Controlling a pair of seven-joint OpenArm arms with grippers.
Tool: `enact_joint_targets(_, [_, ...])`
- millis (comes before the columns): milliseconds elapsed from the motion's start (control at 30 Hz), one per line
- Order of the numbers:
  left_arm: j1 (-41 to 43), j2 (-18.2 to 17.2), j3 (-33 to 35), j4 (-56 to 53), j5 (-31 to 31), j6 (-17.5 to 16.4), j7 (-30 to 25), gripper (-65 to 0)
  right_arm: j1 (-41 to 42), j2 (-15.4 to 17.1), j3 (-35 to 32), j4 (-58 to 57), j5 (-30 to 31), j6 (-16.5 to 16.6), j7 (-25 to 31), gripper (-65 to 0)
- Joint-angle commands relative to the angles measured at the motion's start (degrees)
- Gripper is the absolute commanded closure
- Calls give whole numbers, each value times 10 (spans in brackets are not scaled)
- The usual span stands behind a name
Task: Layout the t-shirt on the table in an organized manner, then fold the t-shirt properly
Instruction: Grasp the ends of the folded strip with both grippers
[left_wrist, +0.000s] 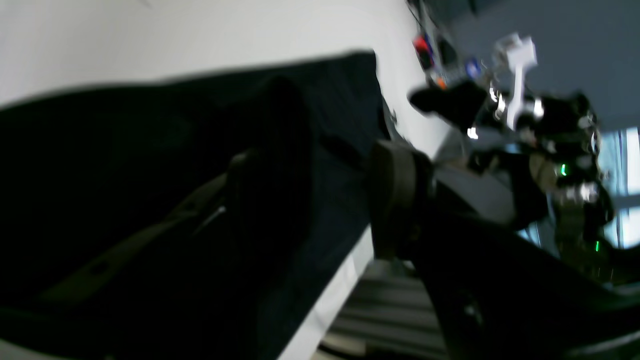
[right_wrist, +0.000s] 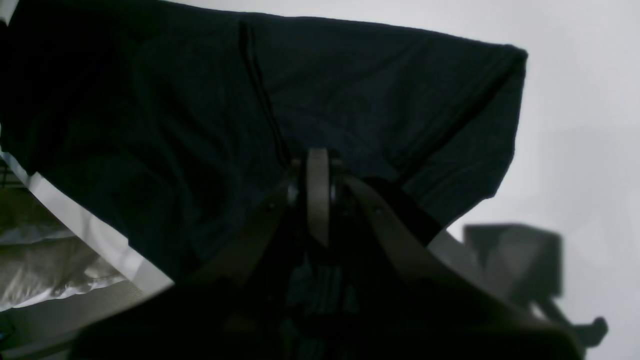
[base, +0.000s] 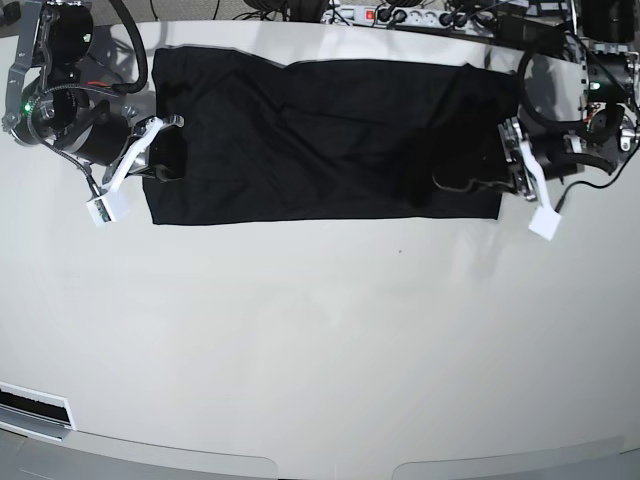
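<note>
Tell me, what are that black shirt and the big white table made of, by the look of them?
The t-shirt looks like soft matte knit fabric, probably cotton: it lies limp, with shallow creases and a stitched seam in the right wrist view. The table looks like a smooth, hard, glossy white top, perhaps laminate or painted board: it shows soft reflections and shadows. The exact material cannot be told.

The t-shirt (base: 320, 140) is plain black all over, no print showing from here. The counter (base: 320, 340) is glossy white, going a bit greyish toward the near edge. Both arms are mostly black with white bracket pieces, and there's a tiny green light on each. A power strip (base: 400, 15) at the back has a red switch.
</note>
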Motion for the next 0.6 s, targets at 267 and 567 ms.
enact_joint_targets(267, [-7,-14,-58,10,-16,-4,-34,0,6,5,3,11,12,5,9,0])
enact_joint_targets(567, [1,-48,-199,10,56,-4,-63,0,6,5,3,11,12,5,9,0])
